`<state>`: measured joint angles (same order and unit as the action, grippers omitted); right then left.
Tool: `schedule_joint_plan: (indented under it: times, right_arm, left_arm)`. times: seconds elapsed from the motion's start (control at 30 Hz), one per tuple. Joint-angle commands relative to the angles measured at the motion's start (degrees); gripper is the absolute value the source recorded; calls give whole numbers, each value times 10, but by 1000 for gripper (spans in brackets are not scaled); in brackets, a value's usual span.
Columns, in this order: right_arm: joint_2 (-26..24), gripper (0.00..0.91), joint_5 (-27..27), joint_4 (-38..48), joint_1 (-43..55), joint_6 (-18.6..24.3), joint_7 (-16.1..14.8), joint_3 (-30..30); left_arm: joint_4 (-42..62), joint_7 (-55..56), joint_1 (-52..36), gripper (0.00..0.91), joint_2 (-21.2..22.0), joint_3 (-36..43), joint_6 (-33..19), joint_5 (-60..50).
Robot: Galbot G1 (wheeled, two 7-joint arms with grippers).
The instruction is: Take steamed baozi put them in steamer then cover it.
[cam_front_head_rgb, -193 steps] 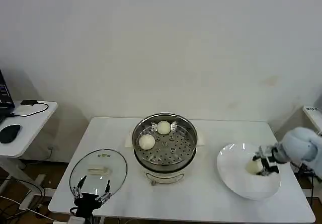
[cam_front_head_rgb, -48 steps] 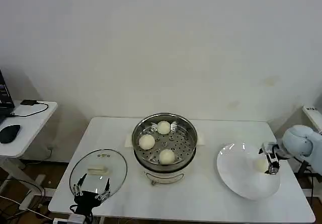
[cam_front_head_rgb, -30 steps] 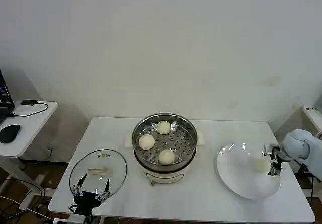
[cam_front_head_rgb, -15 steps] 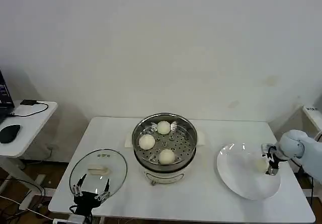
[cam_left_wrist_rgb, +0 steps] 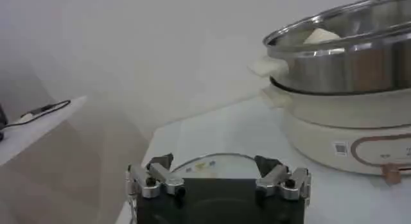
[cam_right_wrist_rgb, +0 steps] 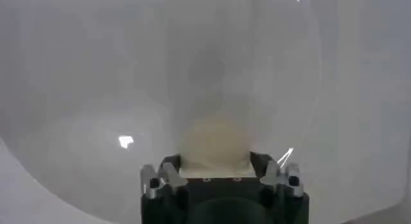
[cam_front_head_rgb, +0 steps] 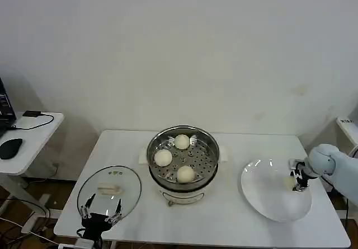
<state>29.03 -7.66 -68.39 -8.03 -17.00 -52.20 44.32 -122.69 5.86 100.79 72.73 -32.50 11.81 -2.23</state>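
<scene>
Right end effector (cam_front_head_rgb: 297, 180) now lower around plate's (cam_front_head_rgb: 263, 198) baozi (cam_front_head_rgb: 289, 182).

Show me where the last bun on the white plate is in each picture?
Head view: the last baozi lies on the plate's right side, at the right end effector.
Right wrist view: baozi just ahead of the end effector.
Left wrist view: not there.
Shared landmark: the white plate.
</scene>
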Motion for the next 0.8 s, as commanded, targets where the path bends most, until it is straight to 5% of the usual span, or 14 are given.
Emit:
schedule_joint_plan:
  times: [0.03,0.47,0.8]
  right_arm:
    - [-22,605,22,-44,54,-9,0,38]
    - [-59,605,133,-211,274,-66,-2,123]
    - [7,605,264,-315,409,-173,58,240]
  left_arm:
    - [0,0,1,907,-1,0,0,0]
    - [3,11,-31,907,-5,-11,-6,42]
    - [-8,25,-41,907,-11,-23,-32,110]
